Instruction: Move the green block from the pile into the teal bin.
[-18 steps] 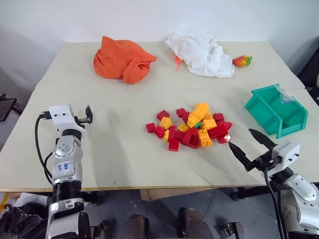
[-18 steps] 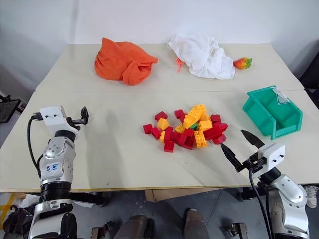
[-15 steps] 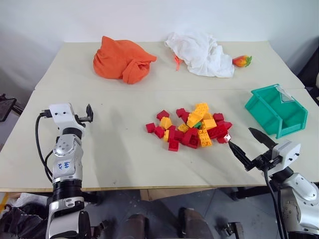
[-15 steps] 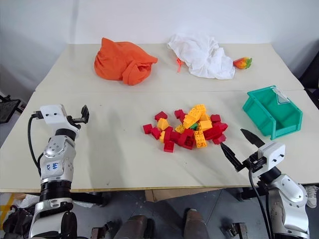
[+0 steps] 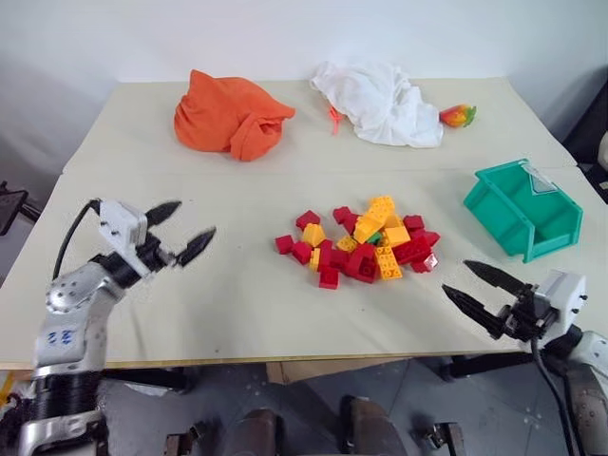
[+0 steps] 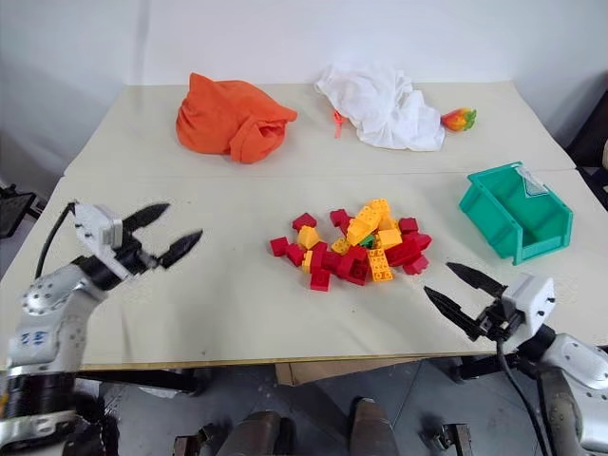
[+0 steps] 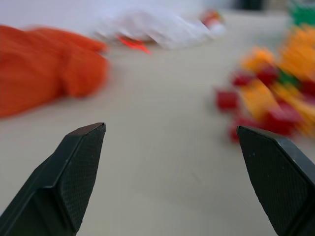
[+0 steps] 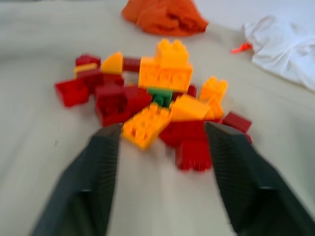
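The pile (image 5: 366, 249) of red and yellow-orange bricks lies at the middle of the near table. The green block (image 5: 376, 237) peeks out between yellow-orange bricks near the pile's centre, and in the right wrist view the green block (image 8: 161, 96) sits under a tall yellow-orange brick. The teal bin (image 5: 522, 207) stands to the right of the pile, with nothing in it. My left gripper (image 5: 198, 216) hovers open far left of the pile, pointing past its far side. At the near right my right gripper (image 5: 455, 276) is open, just short of the pile, holding nothing.
An orange cloth (image 5: 230, 114) and a white cloth (image 5: 380, 100) lie bunched on the far table, with a small red-and-yellow toy (image 5: 458, 115) beside the white one. The table's front edge runs just below both grippers.
My left arm has swung round so its gripper now points past the pile's far side with fingers spread. The right gripper has tilted more level and shifted slightly. The bricks and bin have not moved.
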Motion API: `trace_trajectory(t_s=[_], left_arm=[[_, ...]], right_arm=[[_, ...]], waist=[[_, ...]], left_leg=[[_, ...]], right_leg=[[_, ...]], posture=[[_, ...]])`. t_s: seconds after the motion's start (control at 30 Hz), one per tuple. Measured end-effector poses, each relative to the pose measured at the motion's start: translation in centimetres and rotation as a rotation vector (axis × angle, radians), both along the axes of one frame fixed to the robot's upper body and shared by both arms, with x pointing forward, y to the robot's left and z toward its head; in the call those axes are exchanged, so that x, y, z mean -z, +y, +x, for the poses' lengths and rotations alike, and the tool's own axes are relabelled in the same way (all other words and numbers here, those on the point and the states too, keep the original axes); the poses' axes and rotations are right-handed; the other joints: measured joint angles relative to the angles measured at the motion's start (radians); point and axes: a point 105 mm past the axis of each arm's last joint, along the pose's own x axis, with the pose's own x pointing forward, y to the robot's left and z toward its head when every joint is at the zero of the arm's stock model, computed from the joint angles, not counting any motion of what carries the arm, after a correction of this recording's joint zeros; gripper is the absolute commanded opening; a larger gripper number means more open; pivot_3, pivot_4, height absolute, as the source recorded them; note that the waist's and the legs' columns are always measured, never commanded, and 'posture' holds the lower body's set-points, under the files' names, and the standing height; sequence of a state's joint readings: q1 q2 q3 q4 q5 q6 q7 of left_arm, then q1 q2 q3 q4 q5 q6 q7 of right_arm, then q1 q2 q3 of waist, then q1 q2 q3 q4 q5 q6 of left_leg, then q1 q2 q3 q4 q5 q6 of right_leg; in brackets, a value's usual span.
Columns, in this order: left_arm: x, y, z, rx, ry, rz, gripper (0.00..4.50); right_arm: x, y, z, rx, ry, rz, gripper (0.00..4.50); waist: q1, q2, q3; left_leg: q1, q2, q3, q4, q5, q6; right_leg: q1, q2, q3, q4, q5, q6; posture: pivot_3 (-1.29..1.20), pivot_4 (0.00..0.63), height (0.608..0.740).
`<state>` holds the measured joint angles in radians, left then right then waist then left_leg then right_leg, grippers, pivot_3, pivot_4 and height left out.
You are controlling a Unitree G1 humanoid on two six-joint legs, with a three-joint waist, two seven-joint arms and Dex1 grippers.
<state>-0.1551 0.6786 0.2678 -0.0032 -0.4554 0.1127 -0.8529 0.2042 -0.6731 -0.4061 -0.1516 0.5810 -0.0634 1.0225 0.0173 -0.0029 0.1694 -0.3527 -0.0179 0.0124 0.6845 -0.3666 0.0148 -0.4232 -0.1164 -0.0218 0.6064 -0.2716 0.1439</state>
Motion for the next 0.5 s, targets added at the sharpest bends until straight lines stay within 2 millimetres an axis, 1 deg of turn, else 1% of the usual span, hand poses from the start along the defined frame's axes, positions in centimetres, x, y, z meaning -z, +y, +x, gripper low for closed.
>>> trace_trajectory(t_s=[0.07, 0.17, 0.2, 0.3, 0.37, 0.43, 0.5], left_arm=[[1.8, -0.3, -2.1, 0.105, 0.063, 0.072, 4.5], [2.4, -0.5, -3.4, 0.189, 0.07, 0.11, 4.5], [2.4, -0.7, -3.6, 0.208, 0.061, 0.115, 4.5], [2.0, -1.2, -3.6, 0.24, 0.04, 0.088, 4.5], [1.6, -2.3, -3.6, 0.271, 0.022, 0.053, 4.5], [1.6, -3.2, -3.8, 0.304, 0.014, 0.053, 4.5], [1.7, -3.5, -3.9, 0.317, 0.014, 0.059, 4.5]], right_arm=[[0.5, -1.4, -0.6, 0.005, 0.038, -0.038, 1.12], [0.7, -1.9, -0.9, -0.014, 0.057, -0.059, 0.16], [0.7, -1.9, -0.8, -0.024, 0.059, -0.063, 0.03], [0.5, -2.0, -0.5, -0.049, 0.054, -0.072, 0.03], [0.2, -1.5, -0.1, -0.08, 0.044, -0.067, 0.03], [0.3, -0.2, 0.7, -0.133, 0.081, -0.053, 0.03], [1.0, 1.4, 1.2, -0.188, 0.153, -0.038, 0.03]], waist=[[0.0, 0.0, 0.0], [0.004, 0.0, 0.0], [0.005, 0.0, 0.0], [0.004, 0.0, 0.0], [0.003, 0.0, 0.0], [0.001, 0.0, 0.0], [-0.004, 0.0, 0.0]], left_leg=[[0.0, 0.0, 0.0, 0.0, -0.001, 0.001], [0.0, 0.001, 0.0, 0.0, -0.001, 0.001], [0.0, 0.001, 0.0, 0.0, -0.001, 0.001], [0.001, 0.001, 0.0, 0.0, -0.001, 0.001], [0.0, 0.001, 0.0, 0.0, -0.001, 0.001], [0.0, 0.001, -0.001, 0.0, -0.001, 0.001], [0.0, 0.002, -0.001, 0.0, -0.001, 0.0]], right_leg=[[0.0, 0.0, 0.0, -0.001, 0.0, 0.0], [0.001, -0.001, 0.0, -0.005, 0.0, 0.0], [0.001, -0.001, 0.0, -0.005, 0.0, 0.0], [0.001, -0.001, 0.0, -0.005, 0.0, 0.0], [0.001, -0.001, 0.0, -0.002, 0.0, 0.0], [0.001, -0.001, 0.0, -0.001, 0.0, 0.0], [0.001, 0.0, -0.001, 0.0, 0.0, 0.0]], posture=[[0.0, 0.15, 0.74], [0.0, 0.15, 0.74], [0.0, 0.15, 0.74], [0.0, 0.15, 0.74], [0.0, 0.15, 0.74], [0.0, 0.15, 0.74], [0.0, 0.15, 0.74]])
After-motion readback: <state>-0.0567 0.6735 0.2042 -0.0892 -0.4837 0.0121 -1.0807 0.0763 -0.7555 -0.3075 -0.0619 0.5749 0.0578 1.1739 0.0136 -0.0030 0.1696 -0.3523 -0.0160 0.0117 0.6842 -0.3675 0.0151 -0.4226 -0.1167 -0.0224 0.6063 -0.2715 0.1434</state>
